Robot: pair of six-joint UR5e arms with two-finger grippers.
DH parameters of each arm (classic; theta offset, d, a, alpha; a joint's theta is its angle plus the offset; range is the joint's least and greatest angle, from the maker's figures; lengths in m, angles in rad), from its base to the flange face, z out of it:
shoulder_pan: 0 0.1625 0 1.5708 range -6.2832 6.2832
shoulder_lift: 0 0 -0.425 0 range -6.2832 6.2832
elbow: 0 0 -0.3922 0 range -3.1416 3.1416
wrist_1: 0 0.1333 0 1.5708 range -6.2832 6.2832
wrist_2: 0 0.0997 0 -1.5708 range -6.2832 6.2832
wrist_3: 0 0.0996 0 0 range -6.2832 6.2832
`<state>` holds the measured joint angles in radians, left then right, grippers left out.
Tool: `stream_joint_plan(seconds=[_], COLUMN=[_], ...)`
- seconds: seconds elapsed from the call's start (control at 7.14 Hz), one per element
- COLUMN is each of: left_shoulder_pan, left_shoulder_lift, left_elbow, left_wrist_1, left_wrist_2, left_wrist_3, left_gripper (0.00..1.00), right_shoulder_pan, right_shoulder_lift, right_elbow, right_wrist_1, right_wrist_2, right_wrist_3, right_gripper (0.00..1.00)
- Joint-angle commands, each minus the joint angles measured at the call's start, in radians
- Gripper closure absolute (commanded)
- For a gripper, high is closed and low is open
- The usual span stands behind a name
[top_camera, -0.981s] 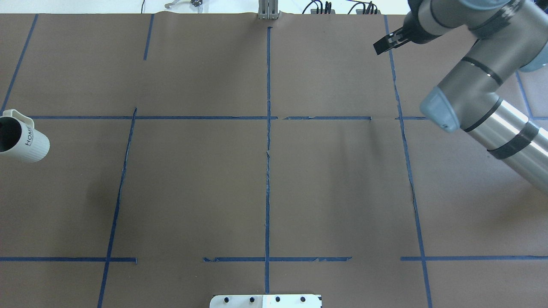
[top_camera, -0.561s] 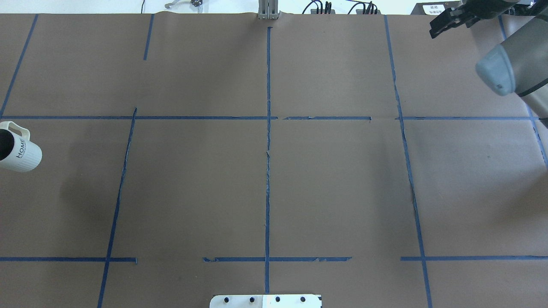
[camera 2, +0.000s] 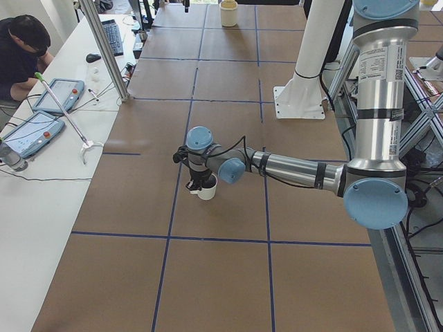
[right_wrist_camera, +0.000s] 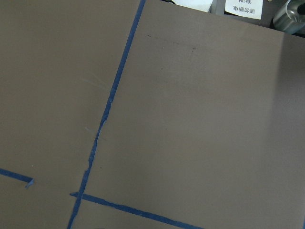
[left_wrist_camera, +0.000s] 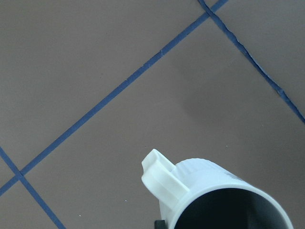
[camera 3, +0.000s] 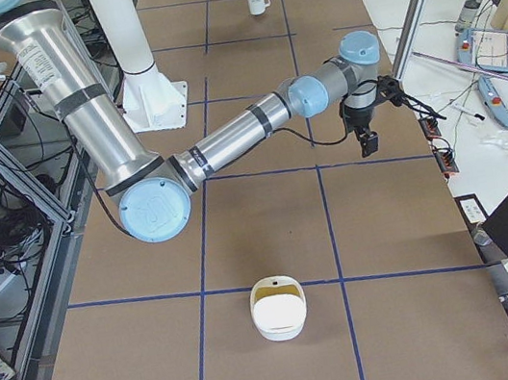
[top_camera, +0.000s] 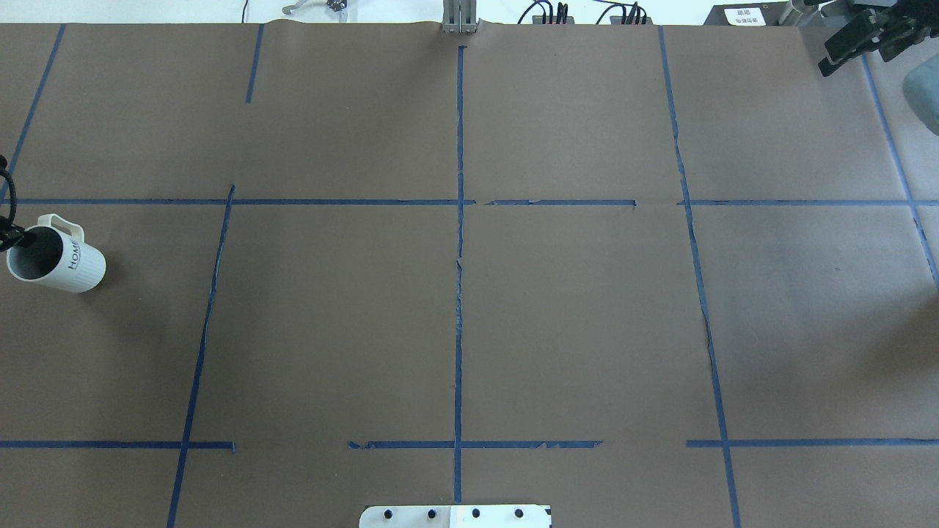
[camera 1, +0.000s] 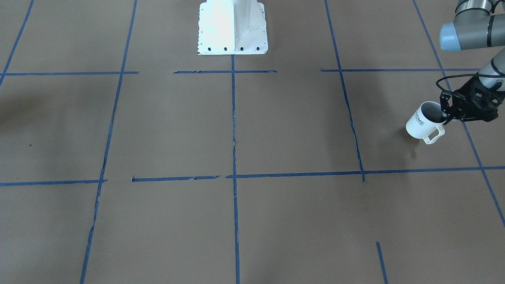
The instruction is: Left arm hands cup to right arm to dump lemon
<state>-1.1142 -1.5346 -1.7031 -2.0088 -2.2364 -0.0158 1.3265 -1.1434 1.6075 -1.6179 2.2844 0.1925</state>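
While the small cream-white ribbed "HOME" cup (camera 1: 424,124) hangs mouth-up just below the left fingers (camera 1: 445,110) pinching its rim, its body is free, probably for setting down on the table. It has swung inward since a second ago; the right fingers (top_camera: 843,51), spread wide, have retreated farther away.

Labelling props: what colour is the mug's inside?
Grey inside the mug, best seen in the overhead exterior view.
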Motion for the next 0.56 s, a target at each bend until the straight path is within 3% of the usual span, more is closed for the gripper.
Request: stream_joint_plan(seconds=[0.0, 0.14, 0.28, 0.42], left_shoulder_pan=[0.051, 0.054, 0.041, -0.017], left_shoulder_lift=[-0.021, -0.032, -0.030, -0.026], left_elbow=[0.028, 0.039, 0.025, 0.022], left_wrist_1=[-0.013, 0.013, 0.042, 0.045], left_wrist_2=[-0.017, -0.102, -0.159, -0.163], left_wrist_3=[-0.010, -0.012, -0.012, -0.009], left_gripper=[0.87, 0.24, 0.00, 0.00], right_shoulder_pan=[0.016, 0.017, 0.017, 0.022], right_shoulder_lift=[-0.010, -0.018, -0.024, -0.030], right_elbow=[0.002, 0.003, 0.002, 0.002], right_wrist_1=[-0.017, -0.017, -0.017, -0.017], right_wrist_2=[0.015, 0.023, 0.027, 0.030], right_wrist_3=[-0.027, -0.030, -0.045, -0.048], right_gripper=[0.00, 0.00, 0.00, 0.00])
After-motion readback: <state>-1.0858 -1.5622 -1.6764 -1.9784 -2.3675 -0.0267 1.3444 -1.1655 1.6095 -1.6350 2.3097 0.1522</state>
